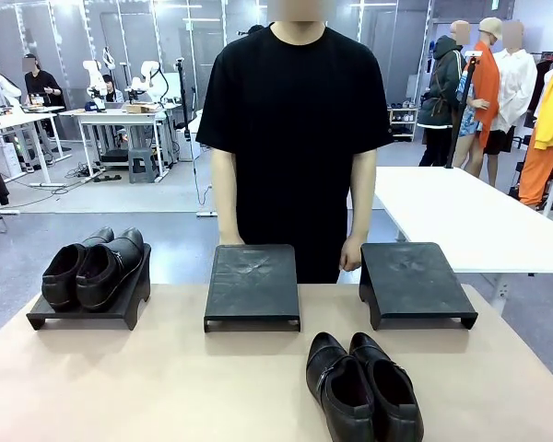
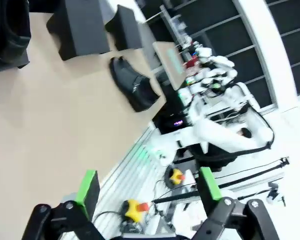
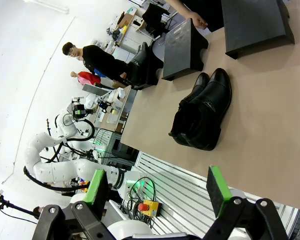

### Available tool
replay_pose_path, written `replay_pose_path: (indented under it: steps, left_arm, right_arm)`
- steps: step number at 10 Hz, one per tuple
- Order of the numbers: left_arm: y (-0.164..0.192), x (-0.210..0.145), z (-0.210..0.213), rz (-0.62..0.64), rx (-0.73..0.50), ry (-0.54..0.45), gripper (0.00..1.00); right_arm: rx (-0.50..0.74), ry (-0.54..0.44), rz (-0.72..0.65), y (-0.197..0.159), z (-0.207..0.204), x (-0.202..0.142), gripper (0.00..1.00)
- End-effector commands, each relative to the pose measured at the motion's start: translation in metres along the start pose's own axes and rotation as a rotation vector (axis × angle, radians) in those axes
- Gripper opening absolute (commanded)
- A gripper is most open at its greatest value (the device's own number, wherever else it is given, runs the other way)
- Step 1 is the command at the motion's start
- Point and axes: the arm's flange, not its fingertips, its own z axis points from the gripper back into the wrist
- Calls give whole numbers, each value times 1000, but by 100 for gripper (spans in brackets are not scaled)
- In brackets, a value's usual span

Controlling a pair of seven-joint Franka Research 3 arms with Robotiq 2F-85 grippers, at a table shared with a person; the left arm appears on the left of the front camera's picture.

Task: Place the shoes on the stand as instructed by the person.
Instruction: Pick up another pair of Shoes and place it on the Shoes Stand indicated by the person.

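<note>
The loose pair of shoes (image 1: 364,387) sits on the table (image 1: 166,387) at the front view's five o'clock. Its toes point toward the person (image 1: 295,120), just short of the middle stand (image 1: 252,285) and the right stand (image 1: 413,281), both bare. The other pair (image 1: 92,267) rests on the left stand (image 1: 83,313) at nine o'clock. The person's hand (image 1: 350,254) hangs between the bare stands, and I cannot tell that it picks either. The step looks like waiting for that cue, and the next move calls for reaching to the loose pair. The left gripper (image 2: 147,187) and the right gripper (image 3: 158,189) are both spread wide, holding and touching nothing.
</note>
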Motion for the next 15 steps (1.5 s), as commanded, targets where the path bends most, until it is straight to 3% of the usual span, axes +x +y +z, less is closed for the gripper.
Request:
replay_pose_path:
  steps: [1, 3, 6, 7, 15]
  left_arm:
    - [30, -13, 21, 75, -78, -101, 100]
    - [49, -28, 40, 148, -99, -185, 100]
    - [60, -18, 24, 175, -71, -171, 100]
    - [60, -41, 35, 171, -87, -191, 100]
    - [60, -41, 35, 171, -87, -191, 100]
  right_arm:
    - [7, -10, 20, 2, 1, 1, 100]
    - [7, -10, 20, 2, 1, 1, 100]
    - [7, -10, 20, 2, 1, 1, 100]
    - [7, -10, 20, 2, 1, 1, 100]
    - [7, -10, 20, 2, 1, 1, 100]
